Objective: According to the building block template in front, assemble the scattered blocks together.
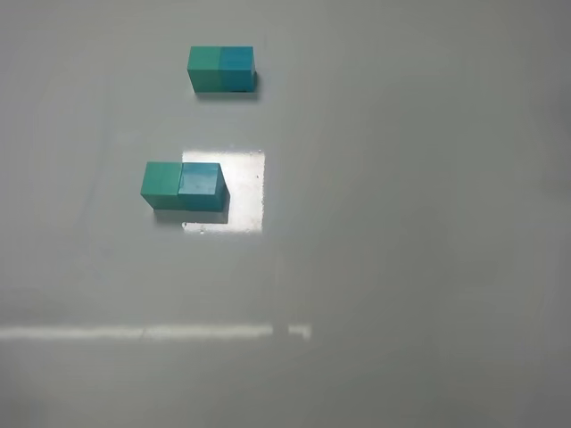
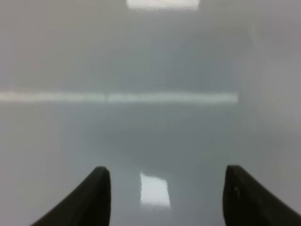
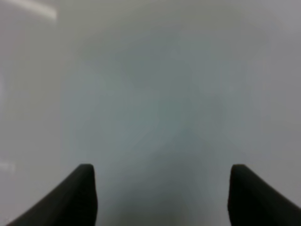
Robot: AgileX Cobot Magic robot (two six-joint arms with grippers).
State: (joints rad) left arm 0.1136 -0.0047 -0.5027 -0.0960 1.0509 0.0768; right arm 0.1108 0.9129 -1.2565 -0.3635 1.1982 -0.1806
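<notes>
The template (image 1: 221, 69), a flush bar of a teal-green and a cyan-blue cube, lies at the far middle-left of the table. Nearer, the teal-green cube (image 1: 161, 184) and the cyan-blue cube (image 1: 201, 185) sit side by side and touching, green on the left, the blue one slightly offset toward the front. Neither arm shows in the high view. My left gripper (image 2: 167, 188) is open and empty over bare table. My right gripper (image 3: 162, 188) is open and empty over bare table. No block shows in either wrist view.
A bright square glare patch (image 1: 241, 192) lies on the grey table (image 1: 401, 223) beside the two cubes. A pale reflected stripe (image 1: 152, 333) runs across the near left part of the table.
</notes>
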